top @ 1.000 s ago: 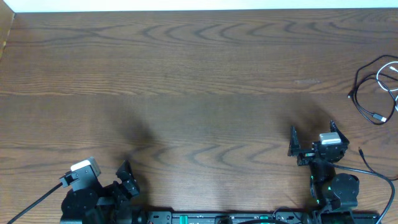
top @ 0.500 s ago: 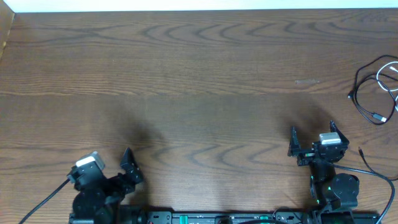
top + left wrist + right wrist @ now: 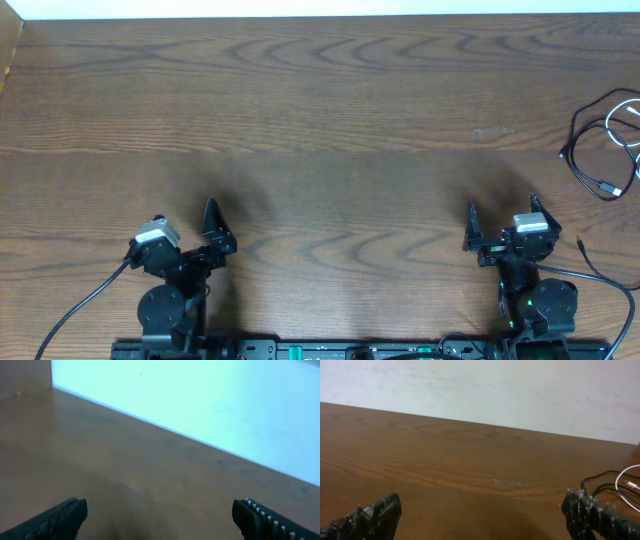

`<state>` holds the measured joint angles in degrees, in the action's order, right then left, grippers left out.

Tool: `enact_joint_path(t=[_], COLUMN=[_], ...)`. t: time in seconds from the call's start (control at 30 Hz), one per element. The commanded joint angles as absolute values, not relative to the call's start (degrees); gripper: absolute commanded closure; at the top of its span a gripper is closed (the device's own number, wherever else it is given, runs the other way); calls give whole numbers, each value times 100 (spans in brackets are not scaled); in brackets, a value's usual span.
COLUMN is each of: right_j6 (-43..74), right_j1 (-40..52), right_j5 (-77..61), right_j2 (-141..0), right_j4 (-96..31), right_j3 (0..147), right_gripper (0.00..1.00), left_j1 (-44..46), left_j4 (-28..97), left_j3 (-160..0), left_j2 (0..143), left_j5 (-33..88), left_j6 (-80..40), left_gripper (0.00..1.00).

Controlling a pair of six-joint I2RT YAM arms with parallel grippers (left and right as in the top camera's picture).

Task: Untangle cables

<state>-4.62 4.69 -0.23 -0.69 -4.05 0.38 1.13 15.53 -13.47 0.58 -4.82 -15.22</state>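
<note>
The black cable (image 3: 584, 160) and the white cable (image 3: 618, 130) lie tangled in loose loops at the table's far right edge. They also show at the right edge of the right wrist view, black (image 3: 602, 480) and white (image 3: 626, 476). My right gripper (image 3: 500, 218) is open and empty near the front right, well short of the cables; its fingers show in the right wrist view (image 3: 485, 516). My left gripper (image 3: 190, 222) is open and empty at the front left; the left wrist view (image 3: 160, 516) shows only bare table between its fingers.
The dark wooden table (image 3: 320, 130) ends at a white wall at the back. A thicker black arm wire (image 3: 605, 272) runs along the front right, another one (image 3: 75, 310) at the front left.
My left arm has moved forward, its gripper now pointing towards the back of the table. The right arm and the cables have not moved.
</note>
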Motion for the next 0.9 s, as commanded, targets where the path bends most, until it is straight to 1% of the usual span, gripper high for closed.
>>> enact_joint_path(t=[0.0,0.27,0.47,0.63,0.87], right_j6=[-434,-434,-434,-434,-434], right_j1=[493,493,493,493,493], right_j5=[-54,-54,-54,-54,-54], right_j2=[-30,-30,-30,-30,-30], right_j4=[-436,-436,-436,-436,-436], right_j3=[30,30,30,30,32], right_gripper=[1,1,1,1,1], left_j1=[89,86,89,89,93], left_j4=[945,-832,-589,379,379], left_j3=[-1024,-27,-23,-23,-23], left_j2=[10,10,8,8,8], left_j5=[-416,49,268,519,537], left_j6=[-893,69,666,661,768], left_gripper=[2,2,2,2,2])
